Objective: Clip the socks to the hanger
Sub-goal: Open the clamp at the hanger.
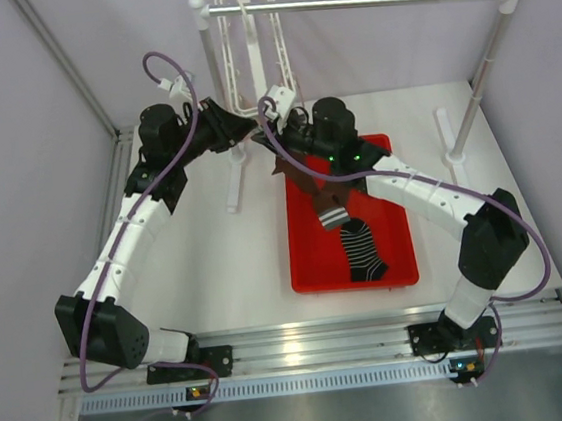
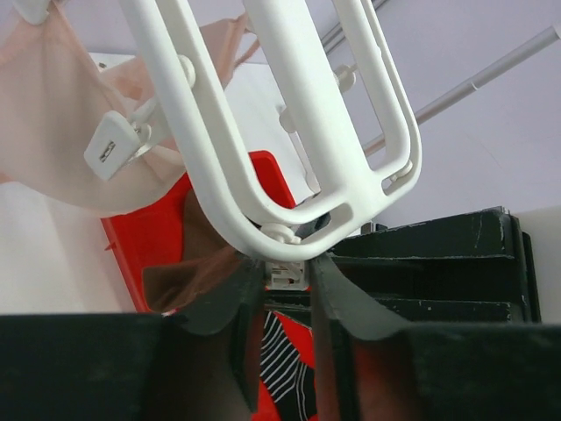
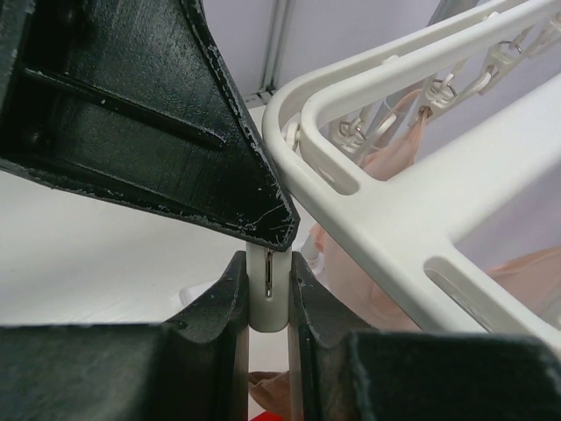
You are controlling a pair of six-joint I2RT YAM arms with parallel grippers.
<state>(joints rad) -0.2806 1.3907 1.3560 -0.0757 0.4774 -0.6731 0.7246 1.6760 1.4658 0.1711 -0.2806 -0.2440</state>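
Socks (image 1: 364, 250) lie in the tray (image 1: 311, 258); behind it, the hanger (image 1: 258, 72) hangs from the stand's bar (image 1: 390, 0).

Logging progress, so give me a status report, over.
Right gripper jaws shut on a peg. Left gripper at hanger bottom edge, grip unclear. Striped sock in red tray. Pink fabric hangs beside.

left gripper (image 2: 285, 279), right gripper (image 3: 267, 267) packed at hanger (image 3: 412, 219) corner peg (image 3: 267, 303), crossbar (image 1: 360, 2) overhead, bare table (image 1: 237, 265) beside tray (image 1: 312, 263)
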